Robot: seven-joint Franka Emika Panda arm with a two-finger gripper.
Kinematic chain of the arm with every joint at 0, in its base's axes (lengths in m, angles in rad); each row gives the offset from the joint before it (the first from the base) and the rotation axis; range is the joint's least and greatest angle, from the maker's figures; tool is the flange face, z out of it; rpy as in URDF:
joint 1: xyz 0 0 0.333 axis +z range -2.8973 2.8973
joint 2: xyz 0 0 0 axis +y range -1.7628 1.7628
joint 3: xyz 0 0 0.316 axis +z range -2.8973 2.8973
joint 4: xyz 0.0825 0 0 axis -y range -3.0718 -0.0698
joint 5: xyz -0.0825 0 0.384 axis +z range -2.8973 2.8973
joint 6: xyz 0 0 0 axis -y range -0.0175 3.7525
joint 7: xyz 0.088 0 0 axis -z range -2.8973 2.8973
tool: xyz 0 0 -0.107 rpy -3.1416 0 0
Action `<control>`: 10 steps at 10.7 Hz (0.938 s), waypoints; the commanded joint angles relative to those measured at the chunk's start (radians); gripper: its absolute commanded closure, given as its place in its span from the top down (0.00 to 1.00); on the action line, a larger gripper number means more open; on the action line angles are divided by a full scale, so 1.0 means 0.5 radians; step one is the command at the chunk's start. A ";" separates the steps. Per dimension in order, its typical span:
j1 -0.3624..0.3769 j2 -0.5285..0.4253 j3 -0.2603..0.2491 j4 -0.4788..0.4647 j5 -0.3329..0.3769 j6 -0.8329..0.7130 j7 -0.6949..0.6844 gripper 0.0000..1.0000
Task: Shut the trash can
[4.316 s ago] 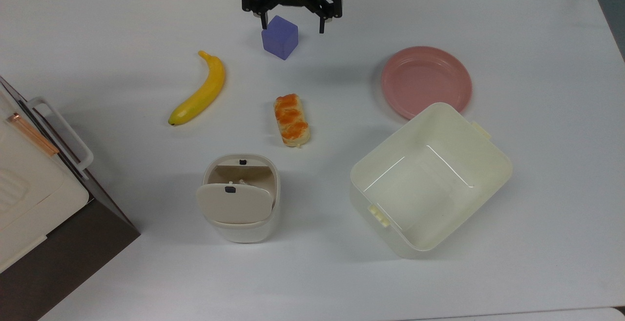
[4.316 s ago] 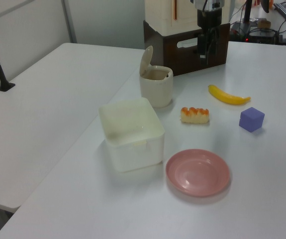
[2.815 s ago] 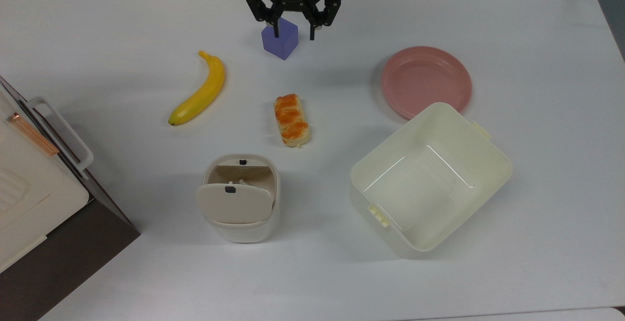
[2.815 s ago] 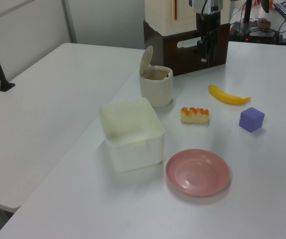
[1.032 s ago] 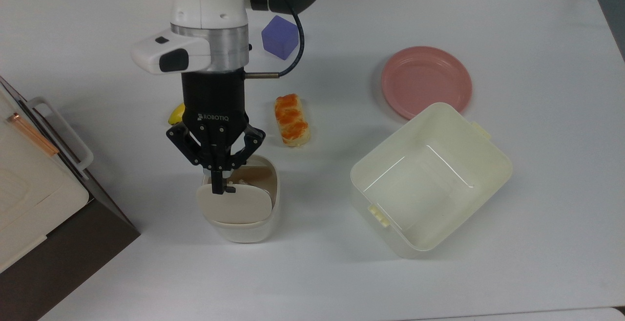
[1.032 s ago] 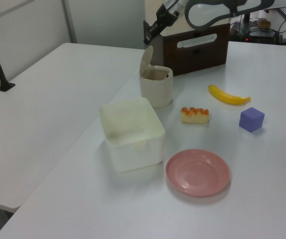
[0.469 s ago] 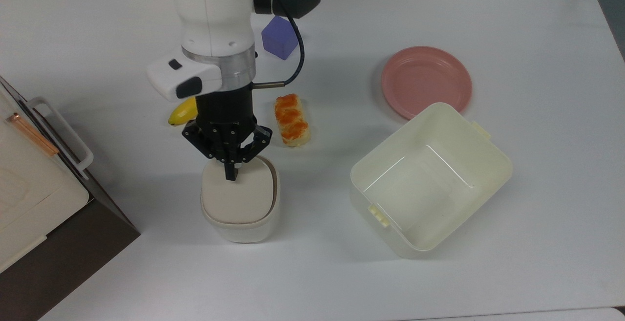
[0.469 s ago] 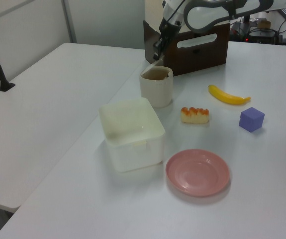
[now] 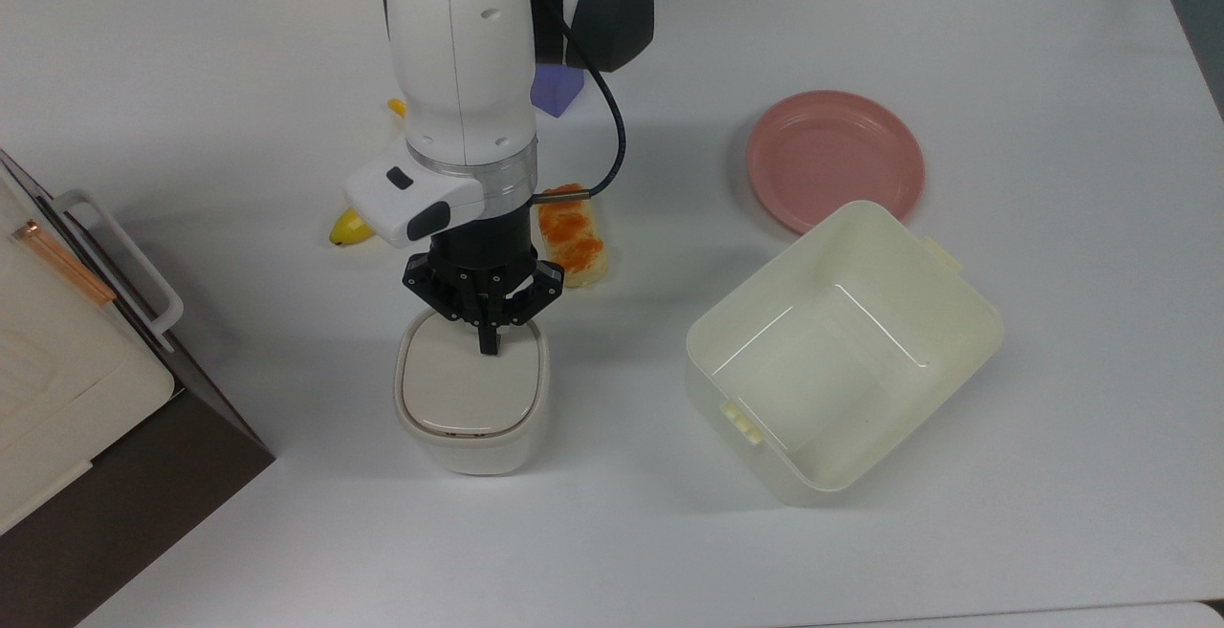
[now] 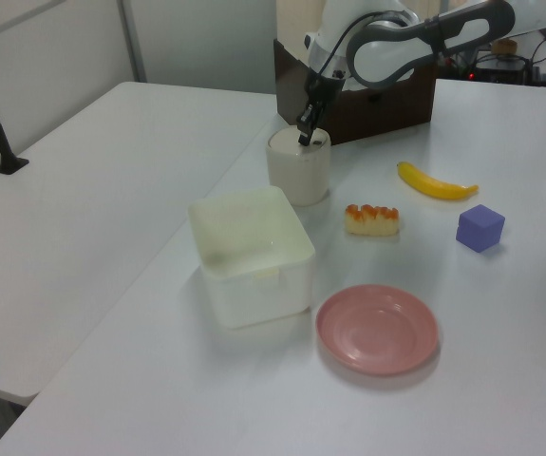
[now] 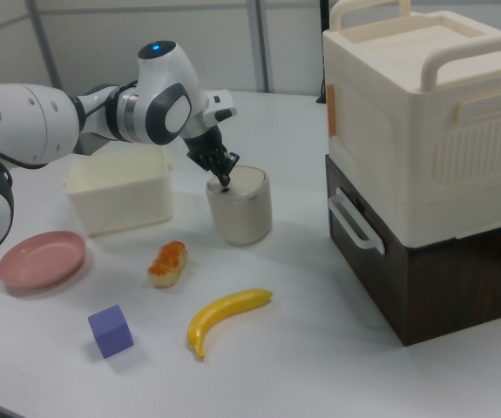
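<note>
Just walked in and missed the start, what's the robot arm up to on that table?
The arm's gripper, fingers together, presses its tip on the beige lid of the small trash can. The lid lies flat, so the can looks closed. The banana, pastry, purple cube, pink plate and open tub sit untouched.

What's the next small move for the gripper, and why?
Probably lift straight up and clear. The trash can lid already lies flat across the rim, and the shut gripper tip rests on the lid near its edge, so pressing further looks unnecessary.
</note>
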 commanded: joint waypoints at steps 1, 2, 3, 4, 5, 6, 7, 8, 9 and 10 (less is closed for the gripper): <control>0.036 0.009 -0.019 -0.059 -0.015 -0.025 -0.021 0.00; 0.036 -0.015 -0.022 -0.047 -0.009 -0.034 -0.015 0.00; 0.030 -0.091 -0.022 -0.047 0.000 -0.046 -0.015 0.00; 0.030 -0.180 -0.019 -0.056 0.006 -0.143 -0.015 0.00; 0.036 -0.257 -0.016 -0.050 0.012 -0.296 -0.003 0.00; 0.045 -0.340 -0.007 -0.059 0.019 -0.428 0.006 0.01; 0.030 -0.410 0.045 -0.074 0.019 -0.603 0.009 0.07; 0.026 -0.487 0.088 -0.078 0.019 -0.787 0.009 0.20; 0.023 -0.585 0.119 -0.117 0.025 -0.965 0.009 0.40; 0.020 -0.701 0.158 -0.187 0.028 -1.103 0.006 0.65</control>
